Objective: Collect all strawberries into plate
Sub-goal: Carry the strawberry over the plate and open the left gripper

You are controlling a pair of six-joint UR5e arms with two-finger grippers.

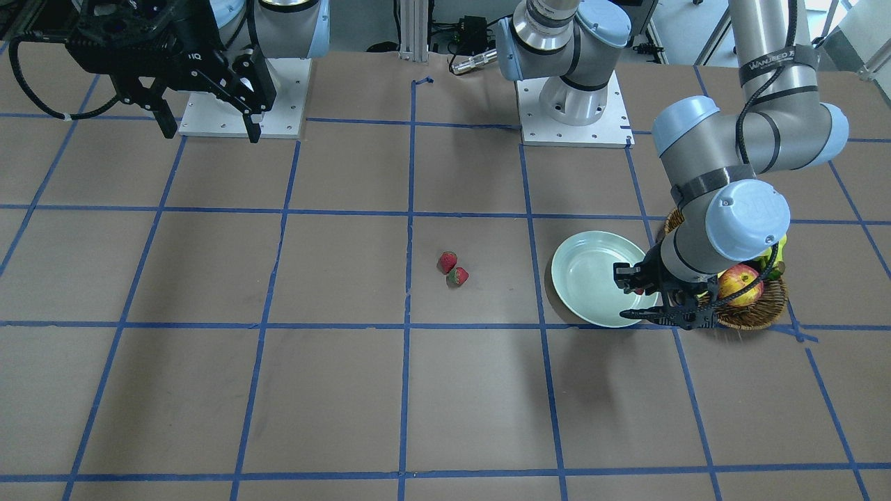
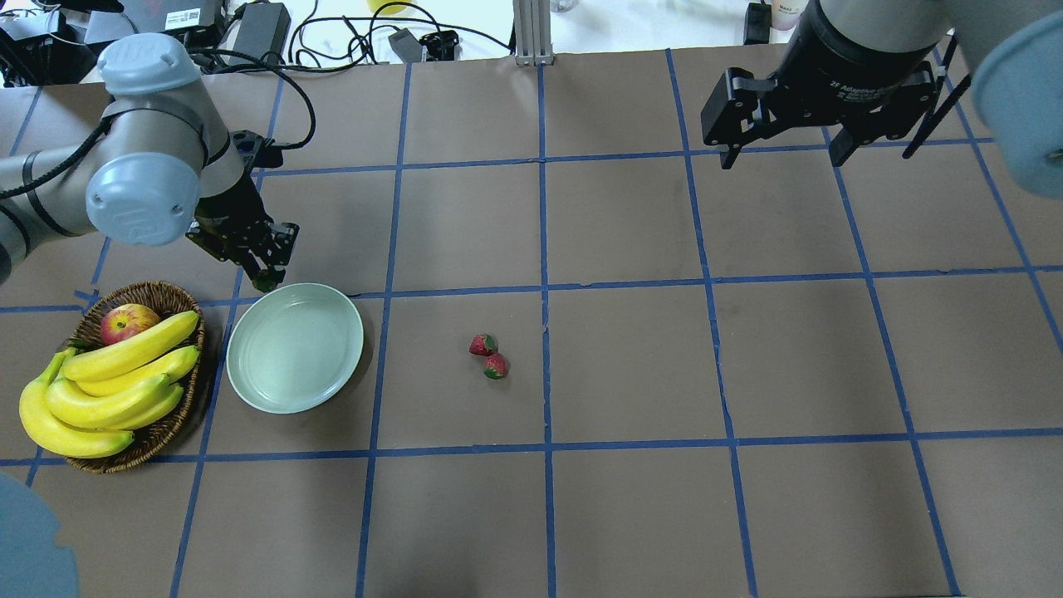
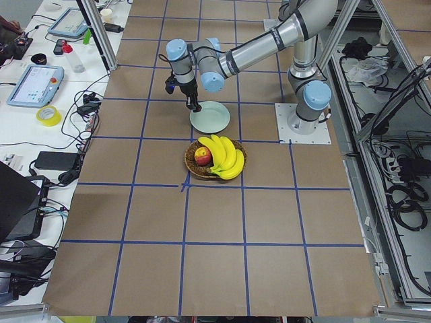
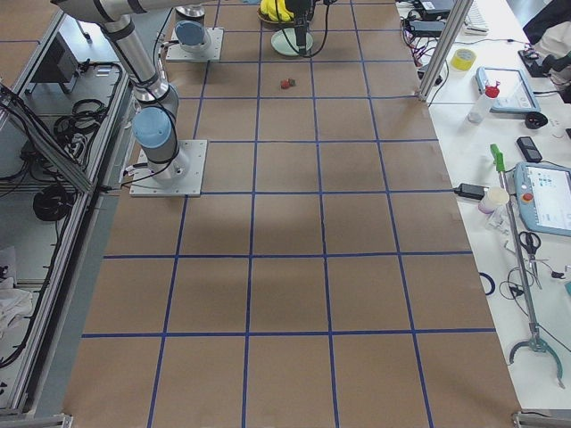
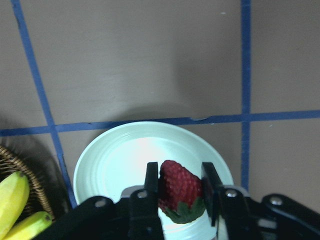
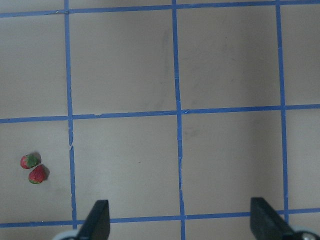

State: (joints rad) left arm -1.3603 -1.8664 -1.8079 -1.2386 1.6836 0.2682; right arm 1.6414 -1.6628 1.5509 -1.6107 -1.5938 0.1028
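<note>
Item 1, left gripper [image 5: 180,170]: fingers clamped on 1 strawberry [image 5: 180,191], leafy cap toward the wrist, red tip pointing out. It hangs over the plate [image 2: 249,378], toward the plate's rim on the side away from the robot rather than over its middle; the plate holds nothing. Item 2, right gripper [image 2: 782,156]: fingers spread wide, holding nothing, raised well apart from all fruit. Item 3, 2 loose strawberries: one [image 2: 482,345] and the other [image 2: 497,365] lie on the table just beside each other, seemingly touching, between the plate and the table's centre line. Item 4, wicker basket [image 2: 166,292] with bananas [image 2: 124,365] and an apple [image 2: 126,322], just beside the plate. Status, judged: 1 of 3 about to be placed. Hazards, judged: released this close to the rim, the berry may strike the raised edge and roll onto the table; dropped from height, it may bounce out. Later, gripping 1 of the paired berries may knock the other away.
</note>
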